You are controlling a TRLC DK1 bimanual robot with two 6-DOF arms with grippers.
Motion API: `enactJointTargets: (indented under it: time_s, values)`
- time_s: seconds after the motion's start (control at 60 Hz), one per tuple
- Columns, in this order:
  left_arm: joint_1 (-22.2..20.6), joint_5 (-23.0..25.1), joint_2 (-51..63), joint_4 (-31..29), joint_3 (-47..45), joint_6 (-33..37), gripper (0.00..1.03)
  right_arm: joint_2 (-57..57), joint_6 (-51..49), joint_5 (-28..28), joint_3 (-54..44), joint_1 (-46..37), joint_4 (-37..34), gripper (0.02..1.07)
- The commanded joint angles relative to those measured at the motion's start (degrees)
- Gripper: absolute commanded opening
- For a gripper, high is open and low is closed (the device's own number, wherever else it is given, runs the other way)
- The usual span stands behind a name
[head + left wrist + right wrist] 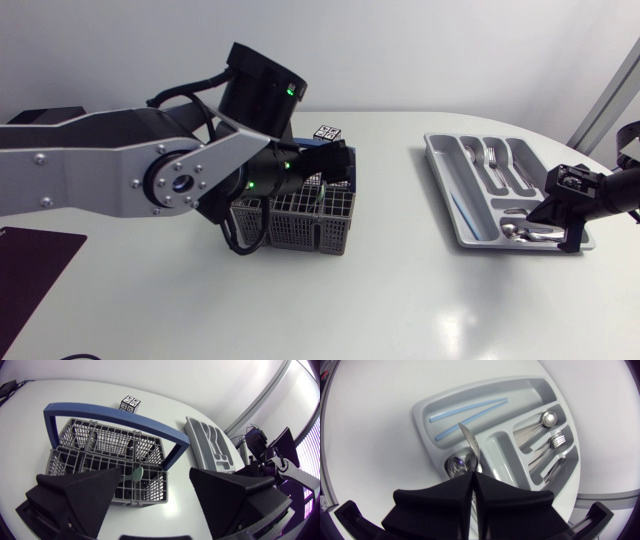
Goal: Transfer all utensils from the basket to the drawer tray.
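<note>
In the head view the left arm is entering from the left edge of the frame and is hanging over the basket. The basket is a grey wire one sitting on the white surface just left of centre. The left wrist view is showing the left claw gaping wide and holding nothing. Its two broad fingers are spreading to either side above the basket's near wall. A blue handle is arching over the basket. A pale green utensil is poking up from a near compartment, ahead of the claw and between its fingers but apart from both. A small patterned cube is sitting on the surface just behind the basket.

The drawer tray is lying in the right part of the frame, well apart from the basket. The right arm is coming in from the right edge, with the right claw hanging over the tray's lower right end. In its own wrist view this claw is pressing its fingers together on a slim metal utensil, pinching it from both sides. The utensil's pointed free end is sticking out ahead over the tray. Whether it is a knife or a handle I cannot tell. A spoon bowl is lying in the compartment just beside it. Two light blue sticks are lying in the long compartment. A spoon and forks are resting in narrower compartments farther ahead.
</note>
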Motion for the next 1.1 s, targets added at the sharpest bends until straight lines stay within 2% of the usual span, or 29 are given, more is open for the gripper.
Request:
enactJointTargets:
  time_s: [0.0,0.183,0.233,0.267,0.3,0.367,0.433,0.617,0.75,0.85,0.95,1.083]
  values:
    - [0.28,0.56,1.19,-0.7,1.74,-3.12,0.93,3.49,-3.77,1.84,1.48,-1.2,2.52,0.08]
    - [0.19,0.65,1.45,-1.41,1.74,-6.2,0.93,7.71,-5.7,5.44,1.48,-2.69,7.71,0.08]
    - [0.19,0.65,1.72,-1.67,1.74,-6.99,0.93,8.23,-6.14,6.32,1.04,-2.87,9.03,0.13]
    - [0.1,0.65,1.89,-1.76,1.74,-7.51,0.93,8.5,-6.14,6.58,0.95,-3.04,9.73,0.19]
    - [0.1,0.65,1.98,-1.85,1.74,-7.87,0.93,8.59,-5.96,6.67,0.68,-3.13,10.35,0.3]
    - [0.1,0.65,2.33,-2.37,1.65,-9.36,0.92,8.06,-5.26,7.02,0.42,-3.39,10.52,0.59]
    - [0.1,0.65,2.69,-2.37,1.65,-10.06,0.91,6.92,-4.12,7.02,-0.02,-3.39,10.87,0.67]
    - [0.98,0.39,5.85,-1.67,2.44,-8.66,0.91,1.91,-1.04,5.18,-2.22,-3.39,11.05,0.79]
    - [2.21,0.39,8.31,0.88,3.05,-3.82,0.91,-3.54,0.36,3.51,-5.73,-2.69,10.96,0.85]
    - [3.0,0.39,9.54,1.05,4.02,-1.71,0.9,-7.94,1.33,1.84,-8.37,-1.99,10.43,0.85]
    - [3.62,0.39,9.89,3.34,4.11,0.66,0.76,-12.6,2.12,0.25,-11.18,-1.29,10.08,0.89]
    - [3.71,0.3,10.16,4.66,4.28,2.86,0.58,-17.78,3.0,-1.24,-14.17,-0.05,8.41,0.89]
